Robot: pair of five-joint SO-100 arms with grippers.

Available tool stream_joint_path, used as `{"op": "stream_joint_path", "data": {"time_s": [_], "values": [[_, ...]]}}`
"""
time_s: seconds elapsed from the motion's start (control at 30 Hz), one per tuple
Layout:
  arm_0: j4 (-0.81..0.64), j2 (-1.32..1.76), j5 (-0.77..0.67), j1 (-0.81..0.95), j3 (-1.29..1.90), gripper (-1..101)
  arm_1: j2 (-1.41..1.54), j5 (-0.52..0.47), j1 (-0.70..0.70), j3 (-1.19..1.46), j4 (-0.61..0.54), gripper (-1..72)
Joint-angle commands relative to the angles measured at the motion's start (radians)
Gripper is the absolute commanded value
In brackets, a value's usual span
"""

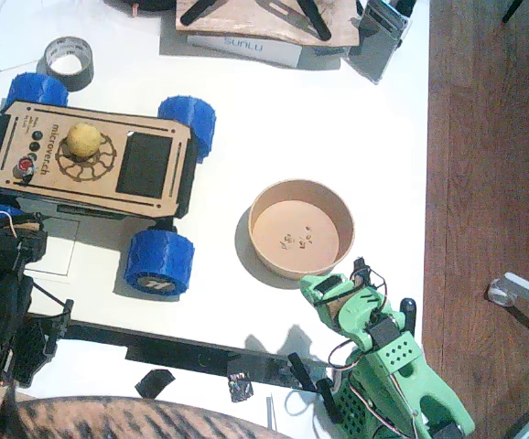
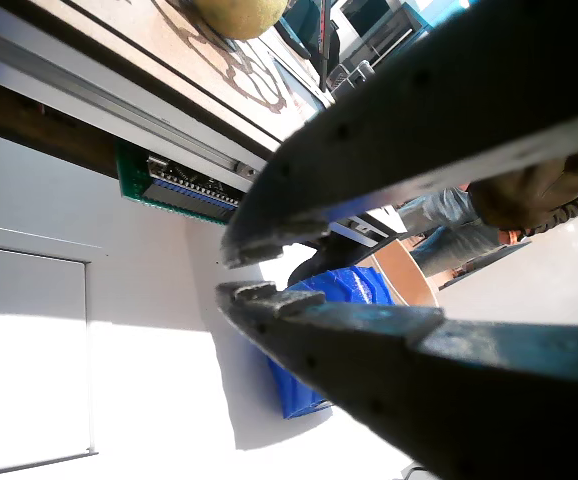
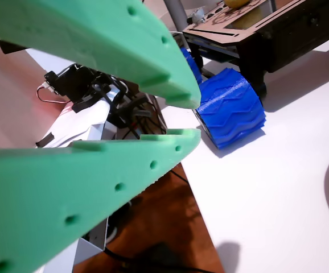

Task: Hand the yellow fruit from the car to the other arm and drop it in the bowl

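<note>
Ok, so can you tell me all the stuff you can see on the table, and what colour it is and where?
yellow fruit: one, dull yellow, sitting on top of the car
car: one, light wood with blue wheels, upper left of the table
bowl: one, tan, middle of the table, only specks inside
tape roll: one, grey, behind the car
box: one, white, at the far edge
table: one, white
left gripper: one, black, near the car's front wheel, jaws slightly apart, empty
right gripper: one, light green, beside the bowl, open, empty
</note>
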Motion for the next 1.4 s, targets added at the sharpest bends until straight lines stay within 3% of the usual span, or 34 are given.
{"op": "stream_joint_path", "data": {"time_s": [0.0,1.37], "values": [[-0.002,0.005,0.011,0.003,-0.006,0,-0.003,-0.003,-0.008,-0.006,-0.021,0.5],[-0.002,0.005,0.011,0.003,-0.006,0,-0.003,-0.008,-0.015,0.005,-0.018,0.5]]}}
